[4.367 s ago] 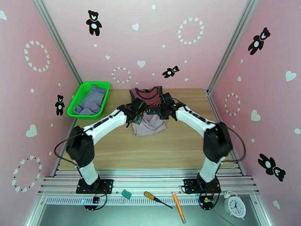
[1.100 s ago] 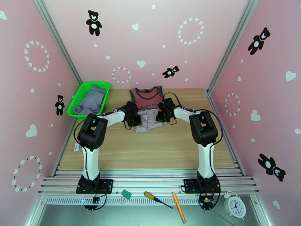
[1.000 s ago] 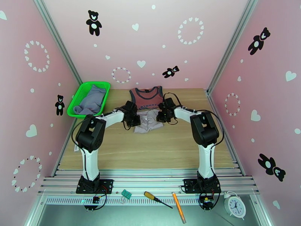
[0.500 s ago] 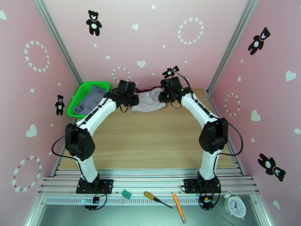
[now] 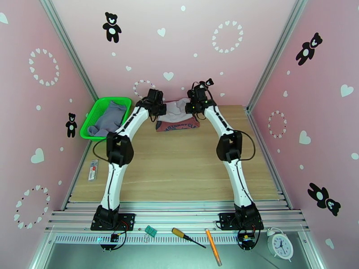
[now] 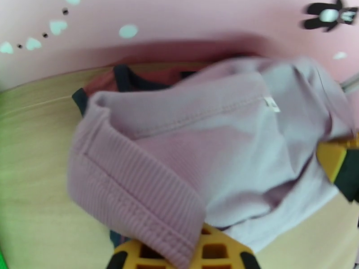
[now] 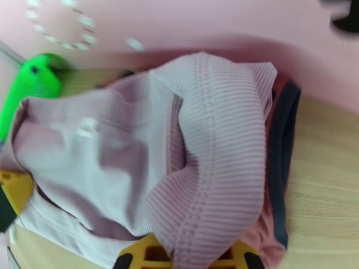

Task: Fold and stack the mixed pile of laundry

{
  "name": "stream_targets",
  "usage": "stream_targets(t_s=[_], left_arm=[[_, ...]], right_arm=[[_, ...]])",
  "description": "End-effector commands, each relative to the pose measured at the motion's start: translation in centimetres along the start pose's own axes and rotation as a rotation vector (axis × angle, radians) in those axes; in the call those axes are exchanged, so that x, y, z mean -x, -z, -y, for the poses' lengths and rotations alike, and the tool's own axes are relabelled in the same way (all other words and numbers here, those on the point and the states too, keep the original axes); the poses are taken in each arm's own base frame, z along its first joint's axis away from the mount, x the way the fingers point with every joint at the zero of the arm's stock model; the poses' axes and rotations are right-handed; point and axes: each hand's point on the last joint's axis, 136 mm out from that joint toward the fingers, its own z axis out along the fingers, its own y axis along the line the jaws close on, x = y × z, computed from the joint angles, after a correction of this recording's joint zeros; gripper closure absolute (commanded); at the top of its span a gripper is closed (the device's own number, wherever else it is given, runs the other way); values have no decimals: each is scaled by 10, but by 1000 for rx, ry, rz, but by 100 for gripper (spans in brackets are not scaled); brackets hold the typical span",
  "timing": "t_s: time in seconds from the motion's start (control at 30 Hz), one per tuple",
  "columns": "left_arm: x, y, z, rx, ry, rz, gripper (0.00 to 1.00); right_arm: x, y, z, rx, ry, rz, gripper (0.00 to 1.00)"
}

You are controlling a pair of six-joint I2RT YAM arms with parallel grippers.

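Observation:
Both arms reach to the table's far edge. My left gripper (image 5: 159, 108) and right gripper (image 5: 193, 106) are each shut on an end of the pale grey-lilac shirt (image 5: 177, 110), which hangs bunched between them near the back wall. Under it lies the rust-red top (image 5: 177, 126), its lettered hem showing in front. In the left wrist view the shirt (image 6: 233, 144) drapes over my yellow fingers (image 6: 215, 252), with the red top (image 6: 148, 79) behind. The right wrist view has the shirt's ribbed hem (image 7: 215, 175) over my fingers (image 7: 148, 254) and the top's dark trim (image 7: 280, 144) beside it.
A green mesh basket (image 5: 92, 118) at the back left holds a blue-grey piece (image 5: 110, 118). A small white object (image 5: 93, 170) lies at the table's left edge. A screwdriver (image 5: 187, 237), an orange pen (image 5: 213, 246) and a clock (image 5: 281, 245) rest on the front rail.
Both grippers have lifted the lilac shirt from the middle of the table and carried it back over the rust-red top, ending closer to the back wall.

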Motion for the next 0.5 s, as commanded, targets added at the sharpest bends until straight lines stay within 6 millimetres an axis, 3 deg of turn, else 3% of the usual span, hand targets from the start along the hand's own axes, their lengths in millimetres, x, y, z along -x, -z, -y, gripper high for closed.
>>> stream_targets(t_s=[0.0, 0.1, 0.13, 0.23, 0.37, 0.47], left_arm=[[3, -21, -12, 10, -4, 7, 100], [-12, -48, -25, 23, 26, -24, 100], [-15, -52, -27, 20, 35, -30, 95], [-16, -58, -29, 6, 47, -26, 53], [11, -34, -19, -11, 16, 43, 29], [49, 11, -6, -19, -27, 138, 14]], right_arm=[[6, -15, 21, -25, -66, 41, 100], [-12, -40, 34, -22, -108, 12, 100], [-16, -45, 36, -13, -122, 7, 93], [-18, -51, 38, 9, -150, 7, 67], [11, -21, 29, 15, -116, 68, 49], [45, 25, 17, 16, -79, 133, 41]])
